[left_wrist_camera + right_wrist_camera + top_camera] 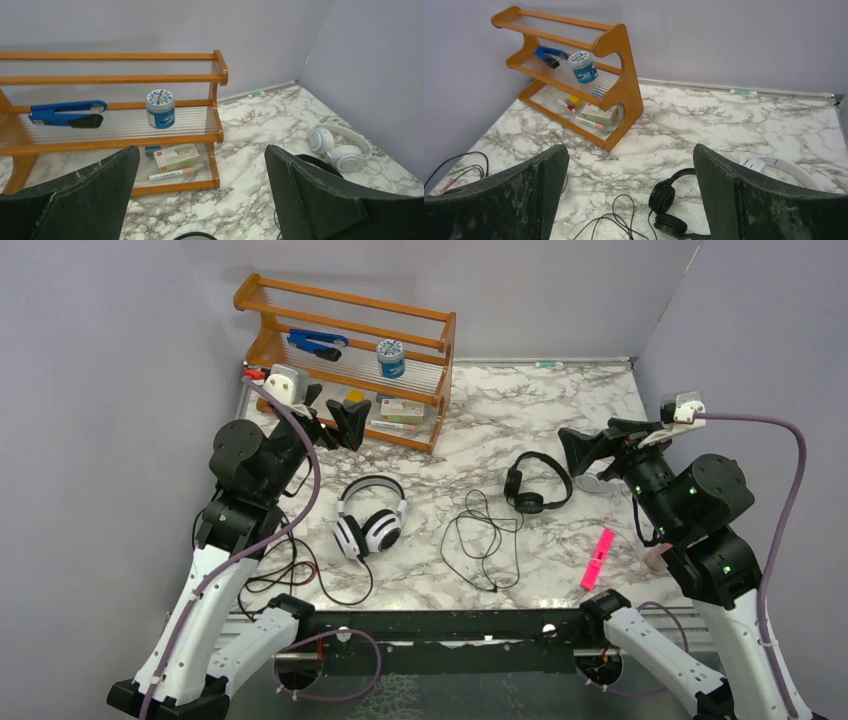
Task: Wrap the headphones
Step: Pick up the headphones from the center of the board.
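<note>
The white headphones with black ear pads (pixel 370 522) lie left of centre, their black cord (pixel 300 575) trailing toward the near left edge. The smaller all-black headphones (pixel 537 485) lie right of centre, also in the right wrist view (pixel 669 205), with their cord (pixel 482 540) in loose loops. The all-white headphones (pixel 340 147) lie at the right, mostly hidden behind my right gripper in the top view (pixel 597 480). My left gripper (pixel 335 418) hangs open and empty near the rack (pixel 201 150). My right gripper (pixel 575 450) is open and empty above the black pair (pixel 630 150).
A wooden rack (pixel 345 350) stands at the back left, holding a blue stapler (pixel 316 341), a jar (pixel 391 358), a box (pixel 176 157) and a marker (pixel 170 174). A pink highlighter (pixel 597 558) lies near the front right. Grey walls enclose three sides.
</note>
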Controlling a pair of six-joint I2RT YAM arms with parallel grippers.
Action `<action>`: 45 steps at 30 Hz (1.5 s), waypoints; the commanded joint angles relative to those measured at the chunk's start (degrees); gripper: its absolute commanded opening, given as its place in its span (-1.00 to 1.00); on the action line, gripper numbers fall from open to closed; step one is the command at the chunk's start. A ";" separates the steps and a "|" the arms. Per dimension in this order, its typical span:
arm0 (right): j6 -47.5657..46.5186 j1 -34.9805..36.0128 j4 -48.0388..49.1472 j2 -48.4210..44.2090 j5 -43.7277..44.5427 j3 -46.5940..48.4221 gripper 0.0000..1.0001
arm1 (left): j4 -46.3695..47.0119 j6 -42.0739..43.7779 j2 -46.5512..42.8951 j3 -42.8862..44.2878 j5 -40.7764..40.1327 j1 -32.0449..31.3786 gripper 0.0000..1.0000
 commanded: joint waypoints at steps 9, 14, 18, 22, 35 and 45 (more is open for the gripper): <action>5.81 -11.52 3.03 9.52 -19.63 -2.47 1.00 | -7.44 -0.63 4.03 0.26 -9.79 1.86 0.97; 9.48 -10.44 3.92 17.40 -23.91 -2.42 1.00 | -11.38 -0.95 4.97 0.68 -13.48 2.20 0.97; 12.08 1.78 6.38 25.70 -16.61 -1.99 1.00 | -13.53 -1.77 5.03 0.52 -13.30 2.40 0.97; 19.65 11.93 7.91 36.82 -12.65 0.91 1.00 | -15.81 -2.29 4.47 0.55 -13.27 2.49 0.97; 45.61 26.61 -1.36 68.78 10.13 17.03 1.00 | -20.21 -5.09 -0.38 -0.57 -12.62 2.67 0.97; 46.60 27.28 -7.12 83.12 11.70 26.04 0.59 | -20.67 -5.74 -0.19 -0.18 -12.20 2.67 0.97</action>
